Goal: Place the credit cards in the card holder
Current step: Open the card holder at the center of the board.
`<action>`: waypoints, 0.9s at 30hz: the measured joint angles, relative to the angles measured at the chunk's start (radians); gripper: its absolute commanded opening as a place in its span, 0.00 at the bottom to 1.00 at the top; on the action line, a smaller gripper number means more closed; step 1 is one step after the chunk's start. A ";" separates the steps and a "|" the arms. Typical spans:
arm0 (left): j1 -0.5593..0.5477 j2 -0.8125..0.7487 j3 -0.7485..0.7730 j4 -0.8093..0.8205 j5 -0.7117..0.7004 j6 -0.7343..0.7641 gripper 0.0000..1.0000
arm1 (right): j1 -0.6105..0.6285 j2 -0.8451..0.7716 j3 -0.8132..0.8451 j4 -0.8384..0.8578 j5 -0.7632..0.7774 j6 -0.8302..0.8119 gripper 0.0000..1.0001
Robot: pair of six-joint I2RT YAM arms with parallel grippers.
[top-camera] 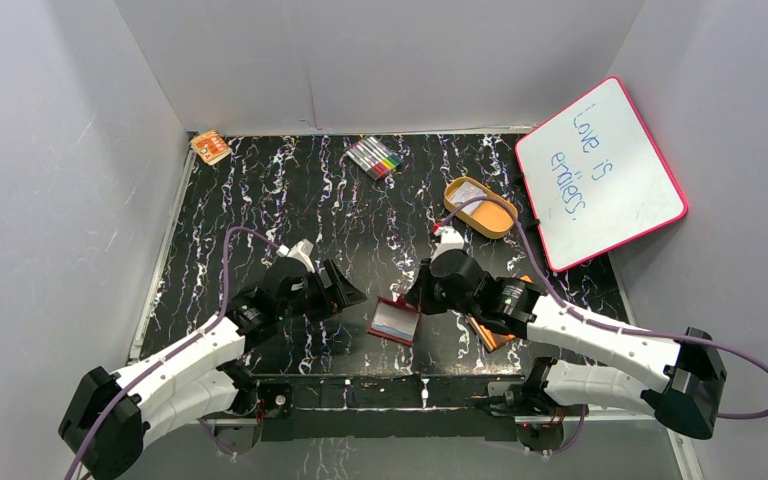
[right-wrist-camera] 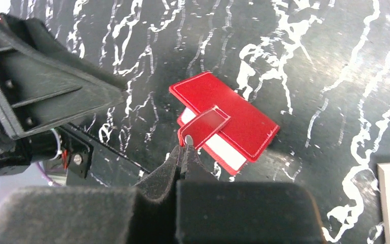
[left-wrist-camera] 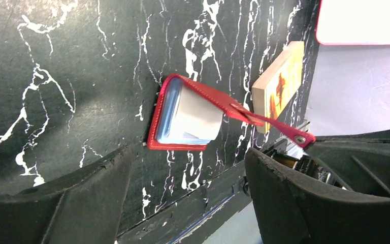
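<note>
While the card holder's [right-wrist-camera: 236,111] tab [right-wrist-camera: 203,127] is pinched by the right gripper [right-wrist-camera: 183,151], credit cards [left-wrist-camera: 195,118] are seen inside. The left gripper [left-wrist-camera: 185,160] is spread wide, empty.

Red card holder [right-wrist-camera: 233,114]; black, white-veined table [top-camera: 260,200]

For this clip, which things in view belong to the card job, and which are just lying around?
Job: credit cards inside the card holder; right gripper pinching its snap tab; left gripper open beside it.
Lying about: orange booklet, orange oval tray, markers, whiteboard, small orange packet.
</note>
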 measured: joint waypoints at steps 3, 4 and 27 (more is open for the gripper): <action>0.000 0.002 -0.012 -0.006 0.000 -0.003 0.76 | 0.002 -0.032 -0.029 -0.021 0.070 0.041 0.00; 0.000 0.006 -0.014 -0.006 0.000 -0.003 0.76 | 0.002 -0.045 -0.041 -0.030 0.100 0.061 0.00; 0.000 0.140 -0.027 0.031 0.049 0.017 0.75 | -0.096 0.072 -0.084 -0.208 0.481 0.187 0.00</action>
